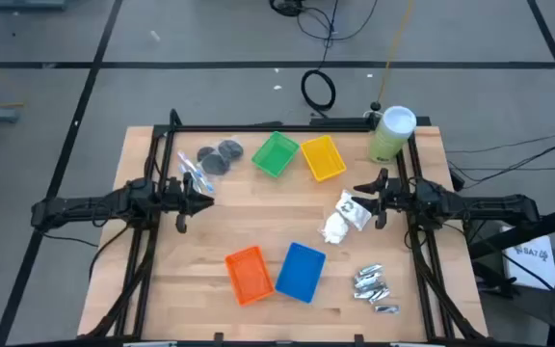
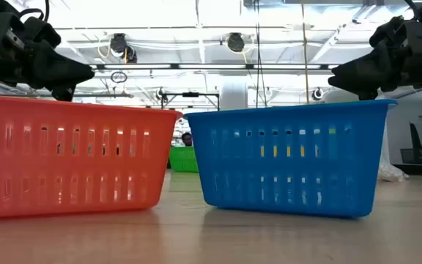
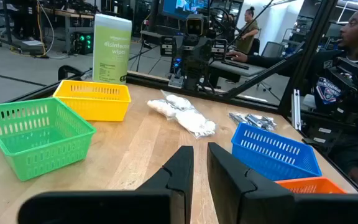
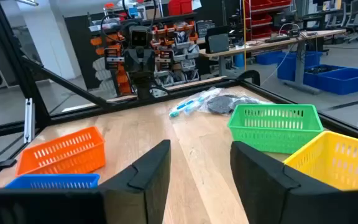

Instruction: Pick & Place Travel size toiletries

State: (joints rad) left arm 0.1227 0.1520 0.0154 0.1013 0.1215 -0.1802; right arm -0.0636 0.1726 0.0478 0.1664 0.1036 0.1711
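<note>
1. The table (image 1: 258,231) is a pale wooden top framed by black rails, standing on a grey floor crossed by dark lines, with cables lying on the floor beyond the far edge.
2. The left gripper (image 1: 198,199) hangs above the wood at the left side, its fingers (image 3: 182,171) nearly pressed together with a thin slit between them, holding nothing.
3. The right gripper (image 1: 372,197) hangs above the right side, its fingers (image 4: 154,165) spread apart and empty.
4. Just beyond the left fingers lie the clear sticks (image 1: 193,172) with blue ends, and next to those the dark grey discs (image 1: 220,154).
5. The white packets (image 1: 345,217) lie right beside the right fingers, towards the table's middle; the silver tubes (image 1: 372,286) sit in a heap near the front right corner.
6. Between the two grippers, towards the back, stand the green tray (image 1: 276,154) and yellow tray (image 1: 322,157); towards the front stand the orange tray (image 1: 249,274) and blue tray (image 1: 302,270).
7. A pale green canister (image 1: 391,133) with a white lid stands at the back right corner, behind the right gripper.
8. The room behind is a bright workshop with ceiling lights, benches, monitors and shelving; a seated person (image 3: 353,81) in dark clothes is beside the table, and another person (image 3: 250,25) stands farther back.
</note>
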